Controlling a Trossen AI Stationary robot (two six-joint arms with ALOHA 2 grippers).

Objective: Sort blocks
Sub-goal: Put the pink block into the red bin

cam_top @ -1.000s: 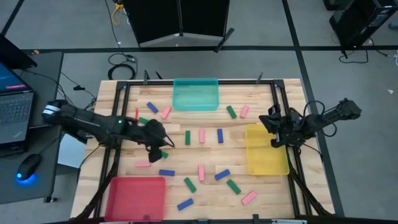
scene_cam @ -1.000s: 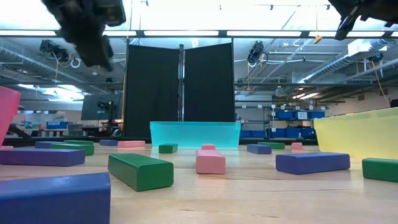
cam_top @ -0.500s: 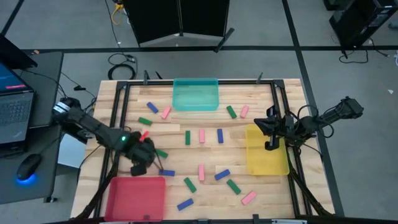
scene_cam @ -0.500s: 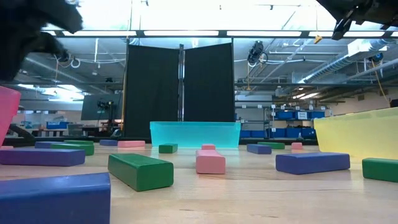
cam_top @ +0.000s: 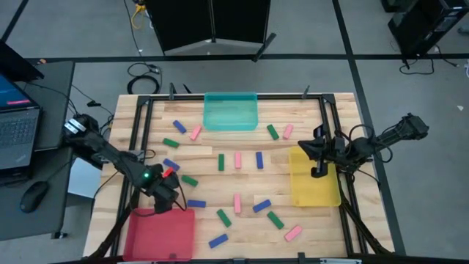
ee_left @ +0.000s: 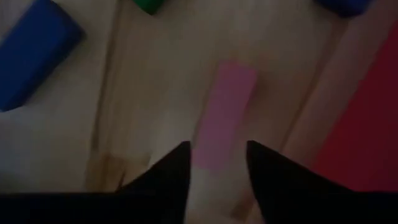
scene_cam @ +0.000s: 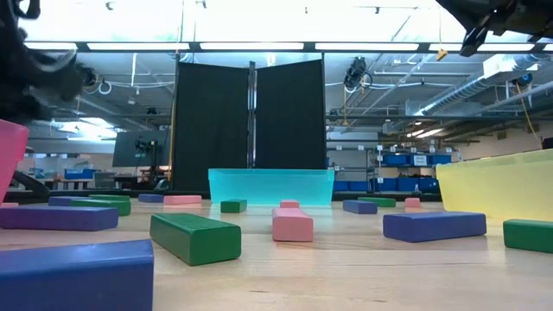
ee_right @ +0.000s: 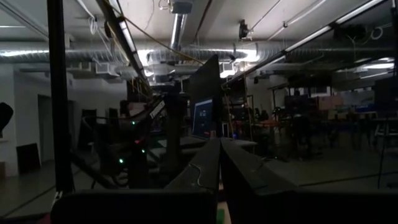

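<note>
Sorting looks barely begun: the trays appear empty, blocks (cam_top: 238, 159) lie scattered, left end effector (ee_left: 217, 163) open over a pink block (ee_left: 225, 112); right end effector (cam_top: 316, 157) closed.

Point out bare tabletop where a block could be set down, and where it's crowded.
Bare wood lies right of the teal tray toward the table's far right corner, and between the red tray and the low blue block. The middle strip between the left gripper and the yellow tray is crowded.
</note>
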